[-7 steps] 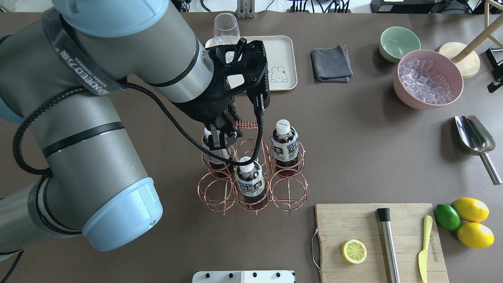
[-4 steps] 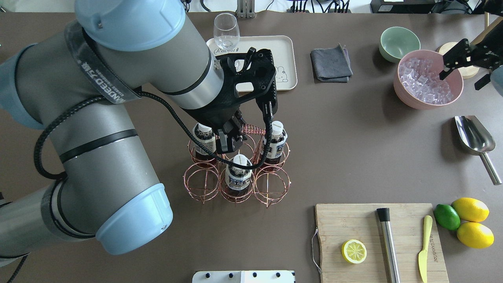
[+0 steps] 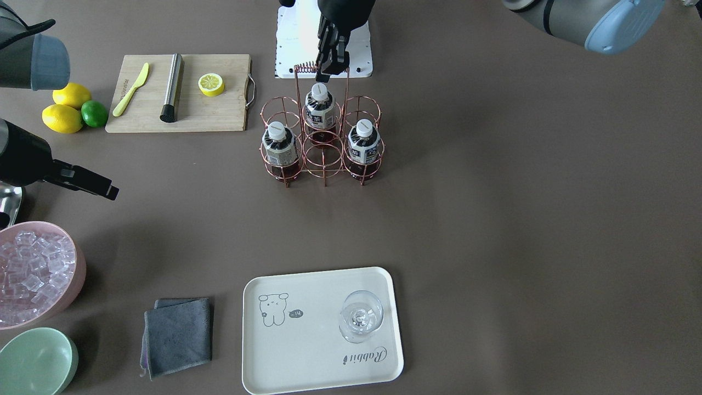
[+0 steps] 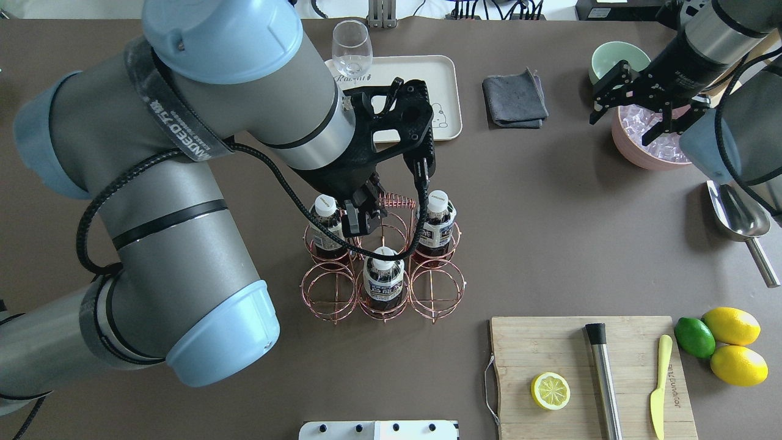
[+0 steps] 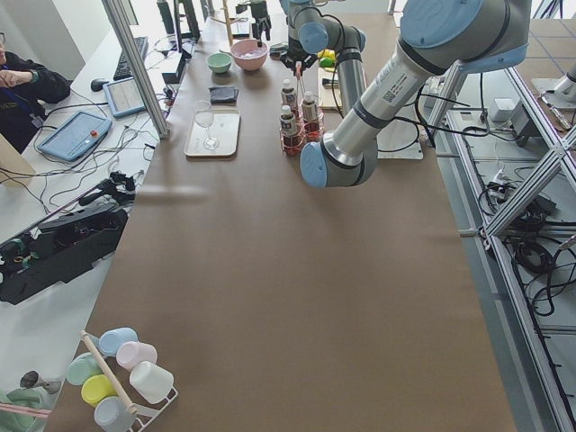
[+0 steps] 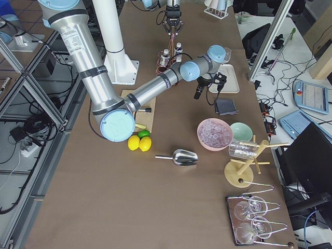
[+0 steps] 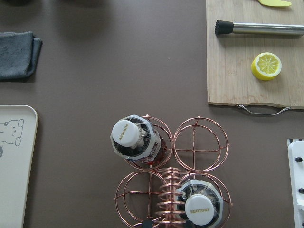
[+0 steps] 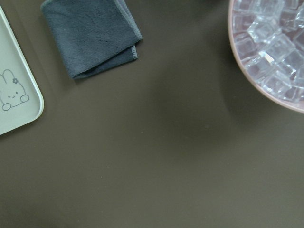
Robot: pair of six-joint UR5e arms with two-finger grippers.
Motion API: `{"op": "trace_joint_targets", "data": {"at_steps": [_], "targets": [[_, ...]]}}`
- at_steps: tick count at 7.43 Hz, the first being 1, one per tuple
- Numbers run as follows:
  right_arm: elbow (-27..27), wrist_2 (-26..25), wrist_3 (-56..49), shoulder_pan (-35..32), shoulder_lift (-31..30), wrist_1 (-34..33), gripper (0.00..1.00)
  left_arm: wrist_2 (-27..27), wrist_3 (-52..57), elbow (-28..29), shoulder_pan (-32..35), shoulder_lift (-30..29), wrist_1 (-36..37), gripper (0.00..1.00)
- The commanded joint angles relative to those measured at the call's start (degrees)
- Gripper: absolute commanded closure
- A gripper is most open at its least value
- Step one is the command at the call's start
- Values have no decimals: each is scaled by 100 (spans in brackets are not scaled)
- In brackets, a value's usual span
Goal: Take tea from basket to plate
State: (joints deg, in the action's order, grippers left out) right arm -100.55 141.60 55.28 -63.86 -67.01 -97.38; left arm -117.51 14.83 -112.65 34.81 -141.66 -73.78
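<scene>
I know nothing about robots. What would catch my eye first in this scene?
The huge grey-and-blue left arm dominates, reaching over mid-table with its fingers pinching the handle of a copper wire basket that holds three tea bottles. Next comes the pink bowl heaped with ice cubes on the robot's far right, then the bright lemons and lime beside the cutting board.
</scene>
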Motion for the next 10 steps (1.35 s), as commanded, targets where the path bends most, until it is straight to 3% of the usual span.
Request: {"op": "trace_joint_targets", "data": {"at_steps": [1,4,6,10], "targets": [[-8,339,964,443,266,404,2,0,2,50,17,7,-49,100],[70,395,2336,1111,1003,395,5,-8,2,-3,61,15,-49,100],[404,439,2907,1410,1601,395,6,0,2,-12,79,15,-49,100],[422,386,2954,1815,1673,395,13,0,20,15,96,42,-49,100]]}}
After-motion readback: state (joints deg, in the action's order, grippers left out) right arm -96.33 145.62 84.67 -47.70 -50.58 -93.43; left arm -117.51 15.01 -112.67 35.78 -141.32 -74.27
